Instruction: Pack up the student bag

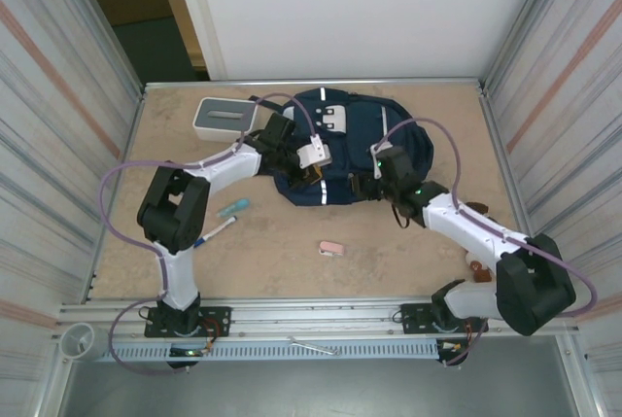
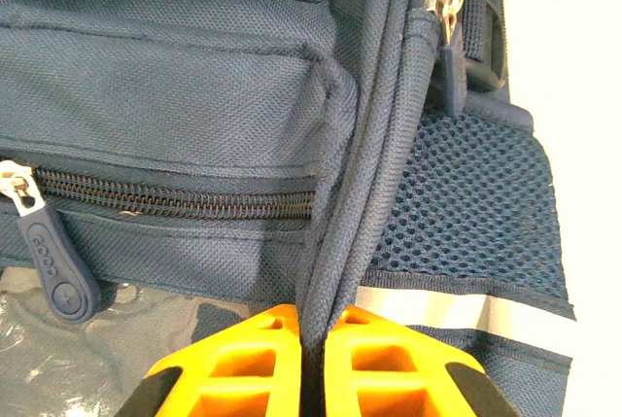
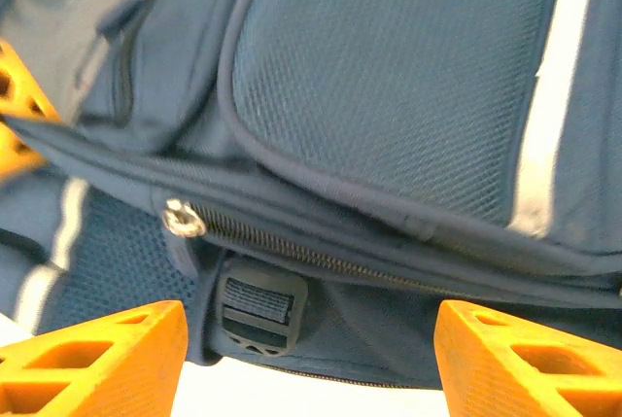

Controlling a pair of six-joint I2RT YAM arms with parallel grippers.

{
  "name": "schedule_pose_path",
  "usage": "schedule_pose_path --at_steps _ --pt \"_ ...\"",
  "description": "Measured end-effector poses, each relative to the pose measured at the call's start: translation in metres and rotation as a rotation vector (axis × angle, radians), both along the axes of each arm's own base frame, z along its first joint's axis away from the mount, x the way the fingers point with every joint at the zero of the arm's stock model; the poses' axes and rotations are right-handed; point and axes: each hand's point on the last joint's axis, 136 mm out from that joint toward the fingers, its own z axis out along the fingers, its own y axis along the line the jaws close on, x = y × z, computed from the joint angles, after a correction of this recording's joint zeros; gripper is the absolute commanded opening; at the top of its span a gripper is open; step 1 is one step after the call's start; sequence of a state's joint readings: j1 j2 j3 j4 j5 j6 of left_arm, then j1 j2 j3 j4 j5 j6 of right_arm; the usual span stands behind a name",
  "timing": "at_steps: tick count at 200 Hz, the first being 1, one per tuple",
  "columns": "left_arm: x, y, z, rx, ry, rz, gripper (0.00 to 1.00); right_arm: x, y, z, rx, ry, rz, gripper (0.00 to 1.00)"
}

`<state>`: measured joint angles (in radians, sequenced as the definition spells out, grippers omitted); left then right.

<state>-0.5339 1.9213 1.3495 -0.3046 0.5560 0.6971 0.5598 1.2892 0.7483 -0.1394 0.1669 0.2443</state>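
The navy student bag [image 1: 355, 140] lies flat at the back middle of the table. My left gripper [image 1: 309, 174] sits at its near-left edge. The left wrist view shows that gripper [image 2: 313, 325] shut on a piped fabric seam [image 2: 335, 271] of the bag, between a zipped front pocket [image 2: 185, 201] and a mesh side pocket [image 2: 466, 193]. My right gripper [image 1: 379, 182] is at the bag's near edge. In its own view it [image 3: 309, 325] stands open, fingers [image 3: 97, 359] wide apart on either side of a black strap buckle [image 3: 258, 310] below a closed zipper [image 3: 180, 218], holding nothing.
A grey-and-white box [image 1: 222, 118] stands at the back left. A teal marker [image 1: 233, 207], a pen [image 1: 216, 230] and a pink eraser [image 1: 331, 249] lie on the table in front of the bag. A small brown item [image 1: 476, 263] sits by the right arm.
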Motion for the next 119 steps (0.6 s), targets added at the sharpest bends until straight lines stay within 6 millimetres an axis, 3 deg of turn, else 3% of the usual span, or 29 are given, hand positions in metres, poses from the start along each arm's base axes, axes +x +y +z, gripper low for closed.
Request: schedule_pose_path --at_steps 18,54,80,119 --pt "-0.002 0.002 0.003 -0.021 0.059 -0.001 0.00 -0.007 0.011 -0.012 -0.068 -0.035 0.016 0.69" --pt "-0.002 0.002 0.004 -0.042 0.106 -0.010 0.00 -0.002 0.037 -0.024 -0.154 -0.118 0.023 0.69" --pt "-0.007 0.002 0.004 -0.050 0.125 -0.020 0.00 0.007 0.038 -0.036 -0.223 -0.135 -0.019 0.63" --pt "-0.007 0.002 0.004 -0.050 0.128 -0.018 0.00 0.019 0.042 -0.030 -0.306 -0.194 -0.087 0.57"
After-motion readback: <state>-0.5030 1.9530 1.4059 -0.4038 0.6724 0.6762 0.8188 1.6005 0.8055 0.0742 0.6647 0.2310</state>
